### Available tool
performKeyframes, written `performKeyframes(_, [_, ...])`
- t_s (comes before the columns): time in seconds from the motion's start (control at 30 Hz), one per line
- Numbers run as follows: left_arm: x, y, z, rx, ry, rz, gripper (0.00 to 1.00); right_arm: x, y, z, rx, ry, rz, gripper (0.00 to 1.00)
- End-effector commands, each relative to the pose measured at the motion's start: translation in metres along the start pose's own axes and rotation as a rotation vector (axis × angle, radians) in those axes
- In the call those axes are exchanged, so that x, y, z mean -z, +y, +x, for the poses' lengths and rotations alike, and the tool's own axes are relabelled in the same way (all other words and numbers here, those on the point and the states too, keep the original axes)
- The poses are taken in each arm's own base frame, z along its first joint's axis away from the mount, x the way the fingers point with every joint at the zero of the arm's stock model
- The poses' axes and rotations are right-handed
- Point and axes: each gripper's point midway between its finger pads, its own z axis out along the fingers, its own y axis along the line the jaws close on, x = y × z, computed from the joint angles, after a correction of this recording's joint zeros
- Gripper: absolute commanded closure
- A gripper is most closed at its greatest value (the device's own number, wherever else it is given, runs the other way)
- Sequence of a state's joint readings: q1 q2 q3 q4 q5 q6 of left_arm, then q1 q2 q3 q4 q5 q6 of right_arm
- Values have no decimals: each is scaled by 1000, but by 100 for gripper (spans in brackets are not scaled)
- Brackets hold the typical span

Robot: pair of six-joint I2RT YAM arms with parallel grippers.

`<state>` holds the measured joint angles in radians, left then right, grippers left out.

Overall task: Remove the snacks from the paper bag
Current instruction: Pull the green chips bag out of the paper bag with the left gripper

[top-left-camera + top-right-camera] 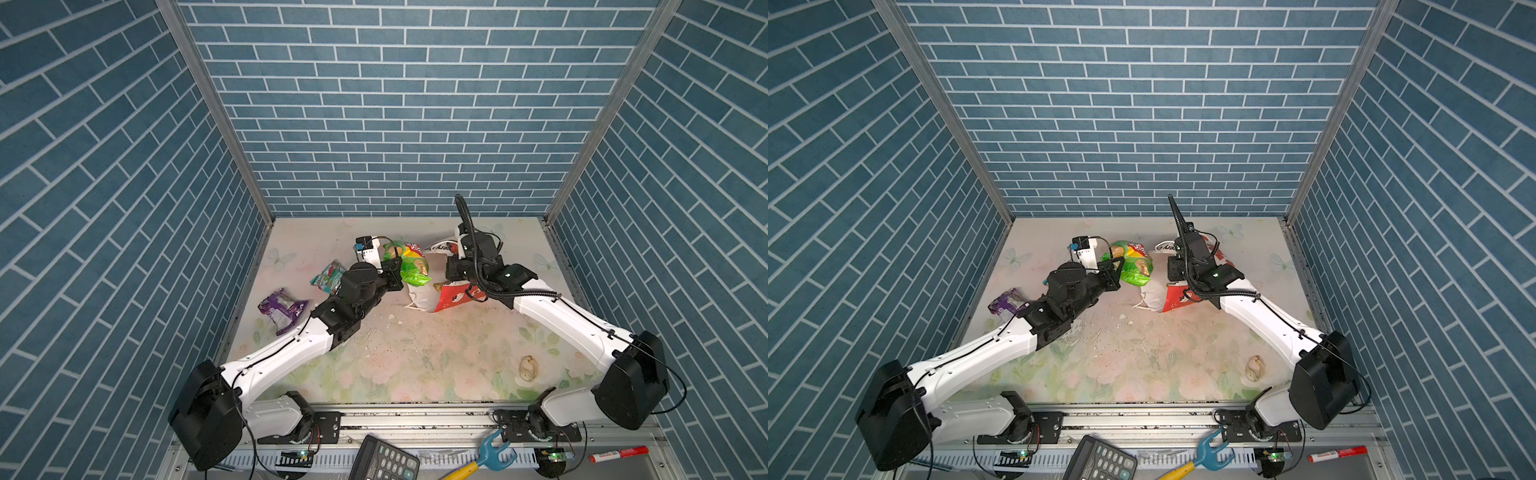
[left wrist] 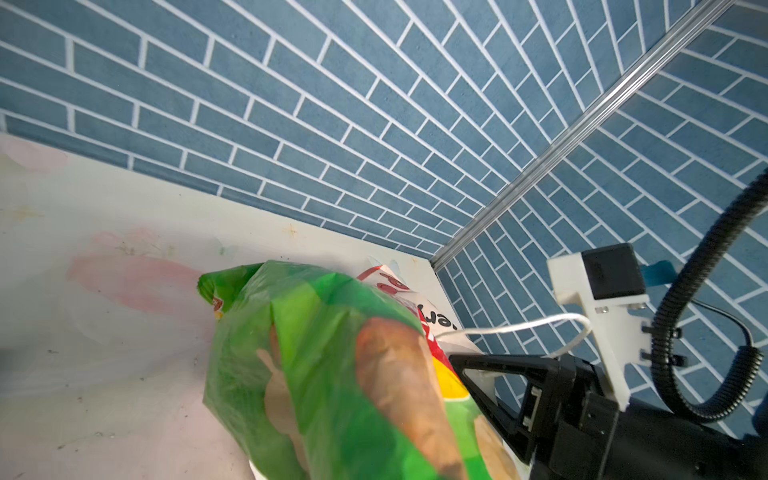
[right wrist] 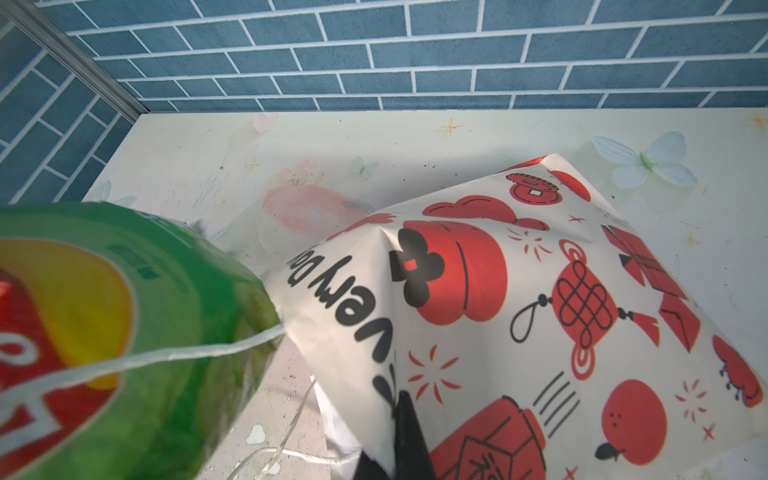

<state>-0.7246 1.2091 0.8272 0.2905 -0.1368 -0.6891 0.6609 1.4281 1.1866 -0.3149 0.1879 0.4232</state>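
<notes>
– Where the two arms meet at the far middle of the table (image 1: 415, 357), what writing can be read?

– On the white paper gift bag with red sides and red cartoon pictures (image 3: 519, 291), black letters read "very Da", upside down in the right wrist view. The bright green crinkly plastic snack packet (image 1: 409, 266) carries a red and yellow badge with white script, too blurred to read.

– How are the arms posed?

– Both rise from the front rail, elbows out, forearms slanting inward. The left arm (image 1: 282, 353) ends at the green packet, left jaws clamped on its edge. The right arm (image 1: 569, 320) bends down onto the bag, right jaws pinched together on a fold of its printed panel.

– Where are the snacks, and which way do things point?

– The bag lies crumpled on its side, a red side facing the front, its open end and white cord handle (image 3: 166, 353) turned toward the left arm. The green packet sits against that opening, the cord crossing it, its long axis running roughly from back wall to front. A purple crinkly packet (image 1: 282, 309) and a teal multicolour packet (image 1: 328, 277) lie on the table farther left, apart from the bag.
</notes>
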Motion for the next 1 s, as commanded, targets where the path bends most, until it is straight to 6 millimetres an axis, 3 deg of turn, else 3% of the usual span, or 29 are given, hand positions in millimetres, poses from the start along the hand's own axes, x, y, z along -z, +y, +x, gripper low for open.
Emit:
performKeyframes(0.0, [14, 4, -25, -52, -86, -35, 100, 10, -7, 1, -46, -10, 27, 100])
performKeyframes(0.13, [25, 14, -39, -94, -114, -86, 100, 12, -8, 1, -45, -11, 31, 100])
performKeyframes(0.6, [55, 80, -86, -83, -159, -274, 100, 19, -21, 7, -30, -6, 86, 100])
performKeyframes(0.8, [64, 93, -99, -155, -145, -372, 100, 25, -25, 9, 9, -3, 99, 100])
performKeyframes(0.97, [91, 116, -104, -227, -122, -537, 100, 28, -34, 10, 55, 1, 145, 100])
